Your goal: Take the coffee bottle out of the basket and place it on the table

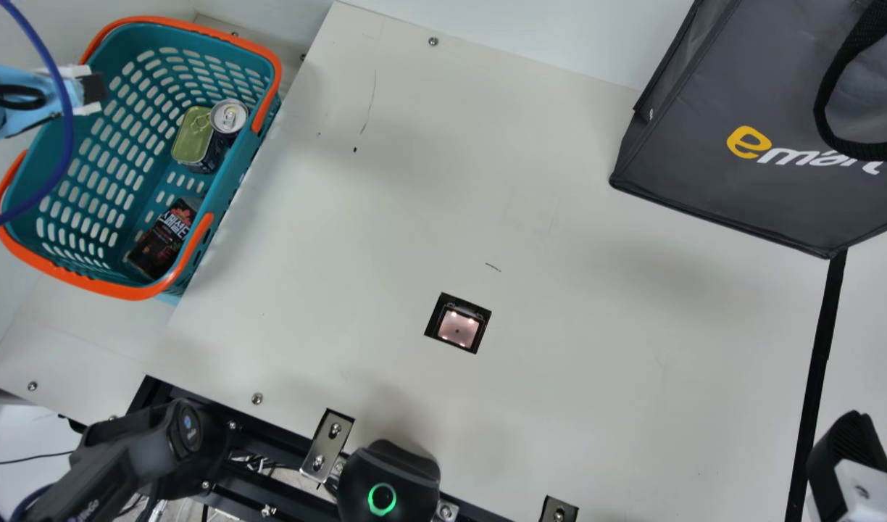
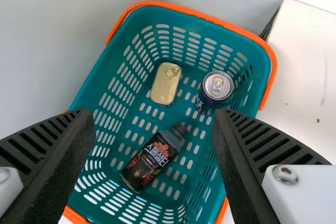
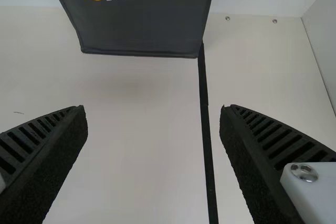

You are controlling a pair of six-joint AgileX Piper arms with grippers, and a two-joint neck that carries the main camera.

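The left gripper (image 1: 93, 88) is over the basket (image 2: 79, 103), its two ribbed fingers spread wide with nothing between them. Below, inside the basket, the coffee bottle (image 2: 152, 158) lies on its side; its dark label carries white lettering and a red floral print, and its black cap points toward a dark can (image 2: 218, 85). The can stands upright, its silver top bearing a pull tab; a gold-topped tin (image 2: 165, 83), also with a pull tab, lies near it, apart from the bottle. The basket's slotted teal wall, with an orange handle along the rim, stands between the bottle and the table (image 1: 385, 217). In the table's middle is a lit square device (image 1: 459, 328). Farther across stands a dark bag (image 1: 704, 152) with large yellow and white lettering. Near a black strip (image 1: 820, 362), the right gripper (image 1: 853, 453) has its fingers apart, holding nothing.
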